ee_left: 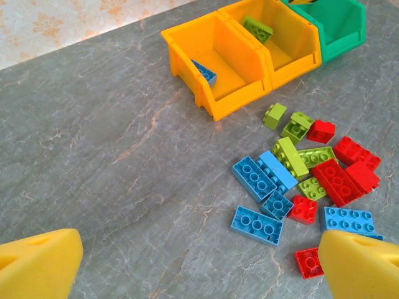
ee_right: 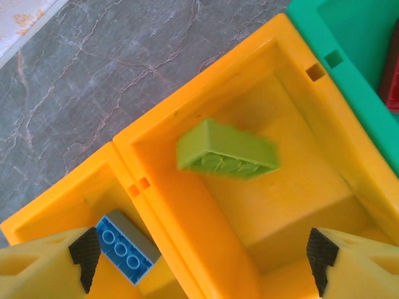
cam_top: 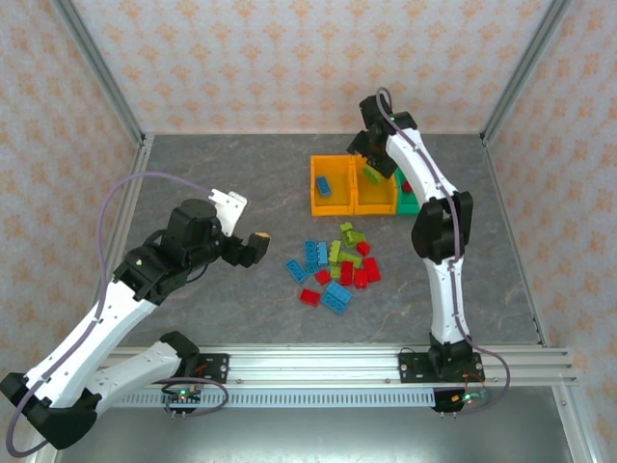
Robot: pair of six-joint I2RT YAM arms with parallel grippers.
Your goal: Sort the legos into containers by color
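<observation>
Three open-topped plastic bins, two orange, one green, abutting. Right gripper: jaws wide over middle orange bin, apparently releasing the lime-green studded brick there. Left gripper: wide, empty, aimed toward unsorted mixed bricks.

On the table, far centre: one row of three bins, side walls touching. In the left bin, a lone brick. In the middle bin, a tilted brick. In the right bin, a part-hidden brick. Before the row, apart from it: the loose bricks, one cluster, some lying on others.
</observation>
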